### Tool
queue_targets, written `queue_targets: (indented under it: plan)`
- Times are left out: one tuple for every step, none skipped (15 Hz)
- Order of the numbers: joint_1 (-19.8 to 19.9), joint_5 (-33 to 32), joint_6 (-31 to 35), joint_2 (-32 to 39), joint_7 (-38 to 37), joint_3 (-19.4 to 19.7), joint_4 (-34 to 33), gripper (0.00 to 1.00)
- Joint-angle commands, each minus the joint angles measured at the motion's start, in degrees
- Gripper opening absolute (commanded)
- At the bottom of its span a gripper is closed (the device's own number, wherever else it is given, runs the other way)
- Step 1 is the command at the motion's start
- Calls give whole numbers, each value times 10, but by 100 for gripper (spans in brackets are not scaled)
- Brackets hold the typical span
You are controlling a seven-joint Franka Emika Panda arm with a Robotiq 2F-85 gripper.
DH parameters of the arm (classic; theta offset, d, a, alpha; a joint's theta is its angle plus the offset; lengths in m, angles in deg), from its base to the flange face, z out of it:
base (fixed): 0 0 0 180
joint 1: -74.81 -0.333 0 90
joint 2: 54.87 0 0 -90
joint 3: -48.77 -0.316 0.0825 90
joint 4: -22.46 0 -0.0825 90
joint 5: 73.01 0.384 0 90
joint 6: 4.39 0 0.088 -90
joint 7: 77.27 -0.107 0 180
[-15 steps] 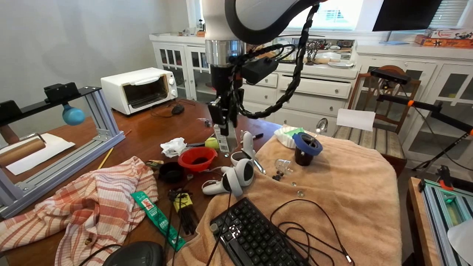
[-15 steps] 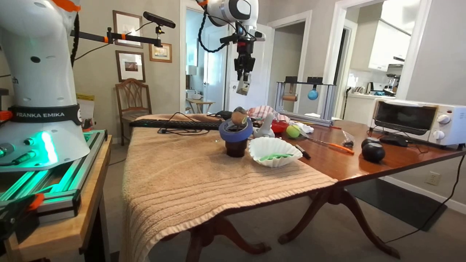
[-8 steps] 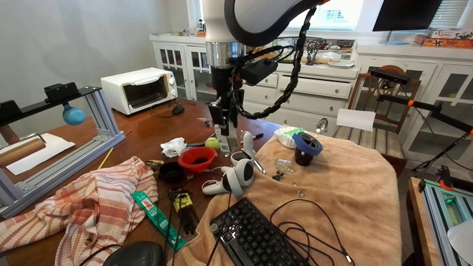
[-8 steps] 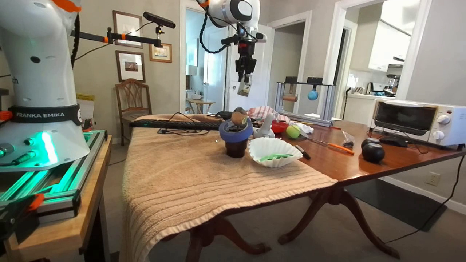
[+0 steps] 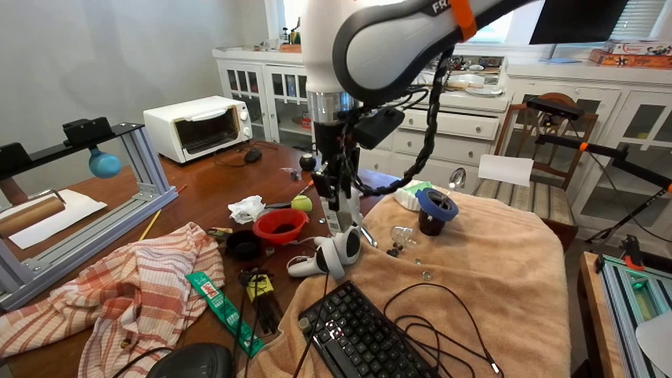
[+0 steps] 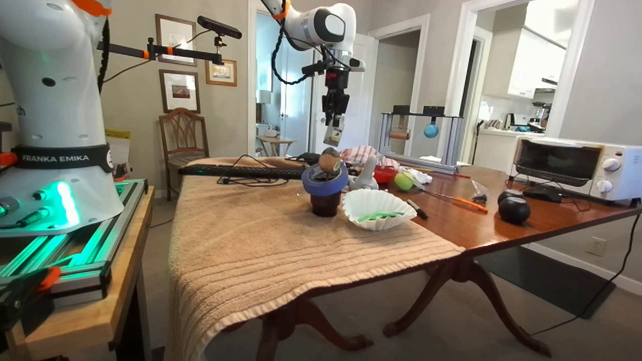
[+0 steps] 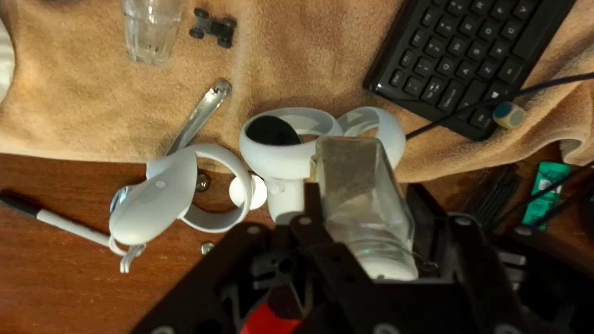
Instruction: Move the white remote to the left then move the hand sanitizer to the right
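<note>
The arm [image 5: 391, 58] bends over the table [image 5: 223, 178], and its claw [image 7: 365, 197] points down, gripping the clear hand sanitizer bottle [image 7: 352, 181] in the air. Both hang lower than a moment ago. White VR controllers [image 7: 287, 160] crowd the spot below, near a black keyboard [image 7: 459, 60] and a red bowl [image 5: 281, 226].

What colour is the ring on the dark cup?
Blue; the ring shows best in an exterior view.

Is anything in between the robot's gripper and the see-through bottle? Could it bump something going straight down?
Nothing visible is between them: the gripper holds the clear bottle. Lower down, a white controller shows behind the bottle's end in the wrist view, so that might get bumped.
</note>
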Motion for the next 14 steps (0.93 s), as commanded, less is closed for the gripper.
queue_targets:
  plan:
    - [-3,-9,71,-27,-42,15,102,23]
    - [-3,-11,98,-31,-53,20,127,23]
    - [0,-8,112,-32,-56,24,143,23]
    - [-1,-8,123,-34,-64,28,158,23]
    - [-3,-12,135,-38,-73,32,172,23]
    - [-6,-15,148,-43,-81,35,188,23]
    - [-8,-19,158,-48,-87,37,201,23]
    - [-11,-24,166,-55,-96,37,216,23]
    - [-13,-31,175,-61,-105,38,229,23]
    - [-14,-34,180,-61,-106,36,235,23]
    - [-17,-39,186,-63,-115,35,243,23]
    - [-20,-43,200,-65,-120,33,252,23]
    - [-24,-52,219,-66,-130,35,260,23]
    - [-29,-67,237,-67,-143,39,267,23]
